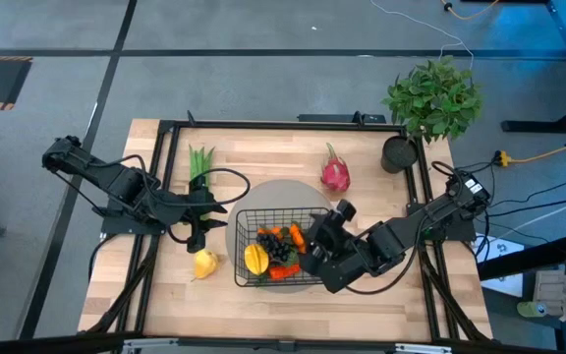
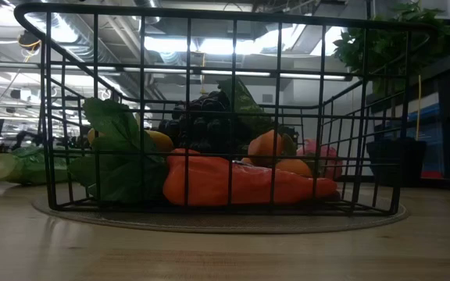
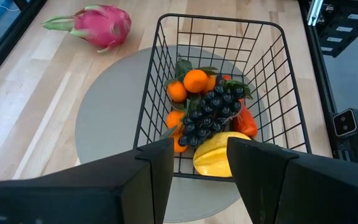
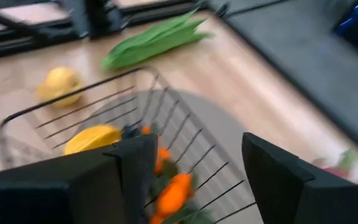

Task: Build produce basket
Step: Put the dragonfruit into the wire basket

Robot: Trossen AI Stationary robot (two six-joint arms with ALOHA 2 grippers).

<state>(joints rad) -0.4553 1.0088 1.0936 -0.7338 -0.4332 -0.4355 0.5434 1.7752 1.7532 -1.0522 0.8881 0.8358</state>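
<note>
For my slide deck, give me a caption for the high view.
Black wire-grid basket on a round grey mat, holding toy produce; open right gripper at its edge, left gripper beside it, pink dragon fruit outside.

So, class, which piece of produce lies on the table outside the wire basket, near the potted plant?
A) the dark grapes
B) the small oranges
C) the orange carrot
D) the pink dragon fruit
D: the pink dragon fruit lies on bare wood beside the basket, while grapes, carrot and oranges sit inside it.

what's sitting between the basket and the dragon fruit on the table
Only bare grey round mat and wood; the high view shows nothing between basket and dragon fruit.
</note>
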